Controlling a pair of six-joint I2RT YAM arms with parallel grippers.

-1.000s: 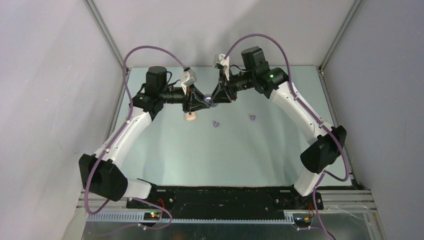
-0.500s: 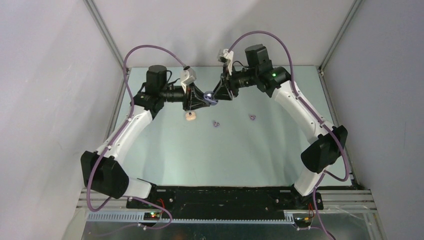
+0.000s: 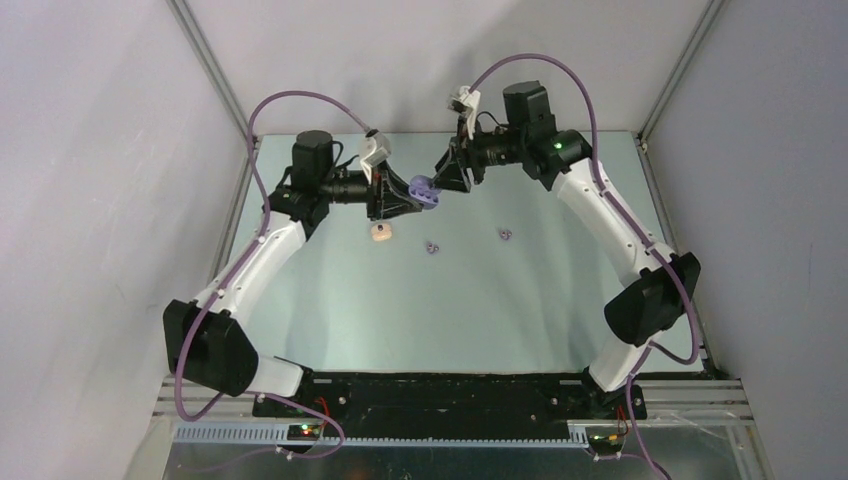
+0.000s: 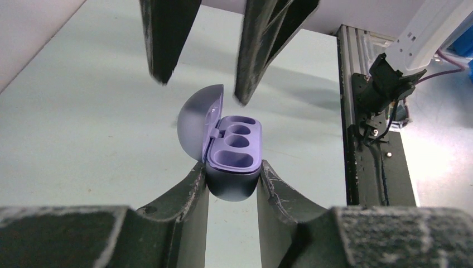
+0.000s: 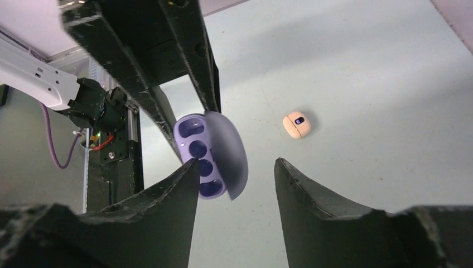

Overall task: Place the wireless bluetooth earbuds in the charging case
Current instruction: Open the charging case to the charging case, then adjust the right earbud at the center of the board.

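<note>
I can see two purple earbuds lying on the tabletop: one earbud near the middle and a second earbud off to its right, the two well apart. Neither is in a case, and at this size I can't read how they lie.

The purple case is up off the tabletop, behind and above the nearer earbud. Its lid stands swung open to one side and the moulded wells face the left wrist camera. My left jaws are narrowed onto the rounded base of the case, one finger on each side, and they carry it.

My right jaws stand wide and grip nothing. From the left wrist I see their two fingers hanging just above the open case, one tip close to the lid's edge; I cannot tell whether it touches. From the right wrist the lid sits just beyond the gap between those fingers.

A cream case rests shut on the tabletop, below the left jaws and left of the earbuds.
</note>
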